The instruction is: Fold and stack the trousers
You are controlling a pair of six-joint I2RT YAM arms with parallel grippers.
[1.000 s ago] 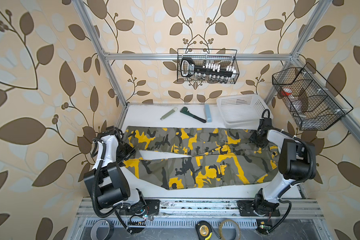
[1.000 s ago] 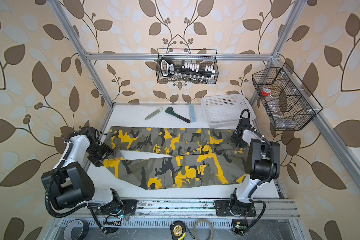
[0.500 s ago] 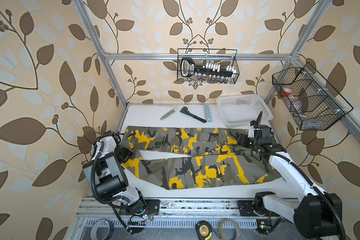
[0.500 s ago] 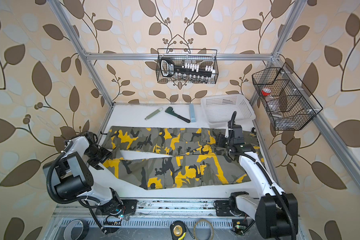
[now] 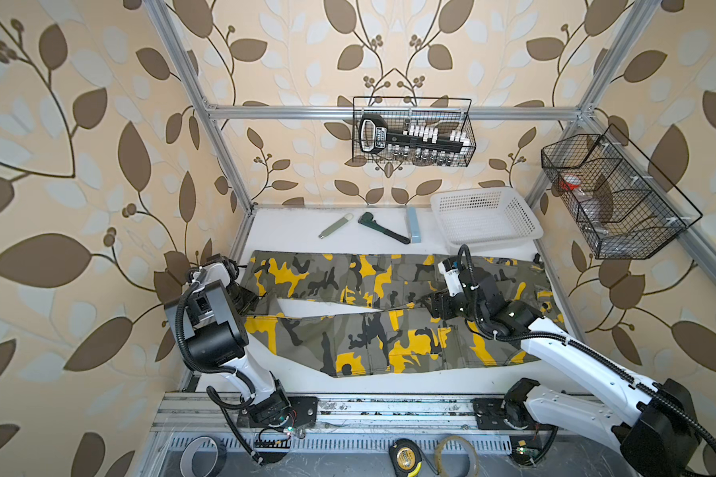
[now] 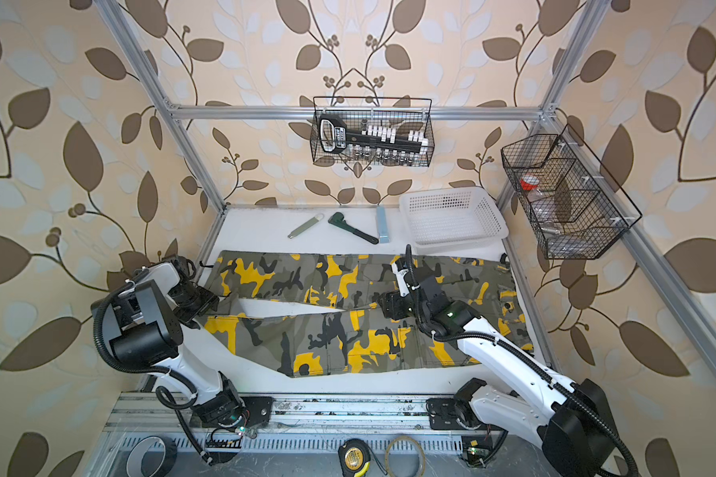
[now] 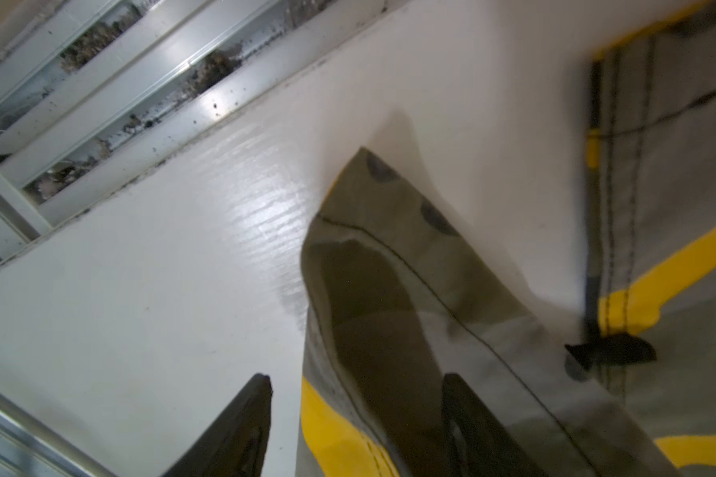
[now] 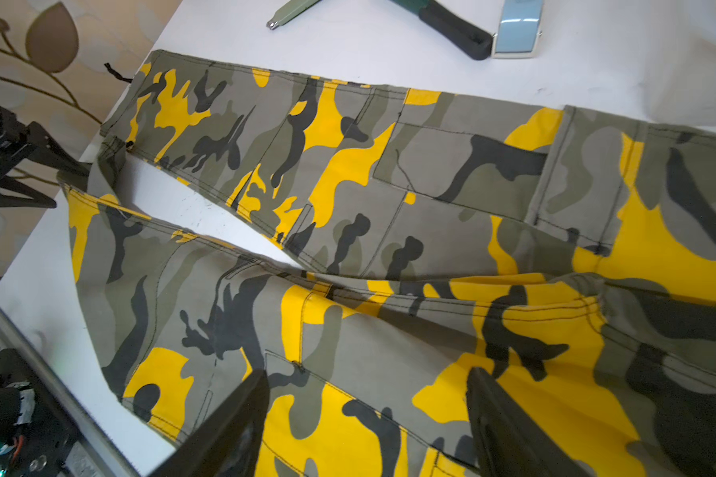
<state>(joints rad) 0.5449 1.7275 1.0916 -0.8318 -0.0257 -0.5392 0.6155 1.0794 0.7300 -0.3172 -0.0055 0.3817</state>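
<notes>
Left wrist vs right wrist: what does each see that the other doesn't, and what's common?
Left wrist only: a close-up of a hem corner of the trousers curled up off the table. It lies between the fingers of the left claw, jaws apart, with bare table beside one finger.
Right wrist only: both legs spread out, with the wrench, blue block and flat grey-green tool beyond them. The right claw is open above the cloth.
Shared: the camouflage trousers on the white table, and each view's own claw open.
</notes>
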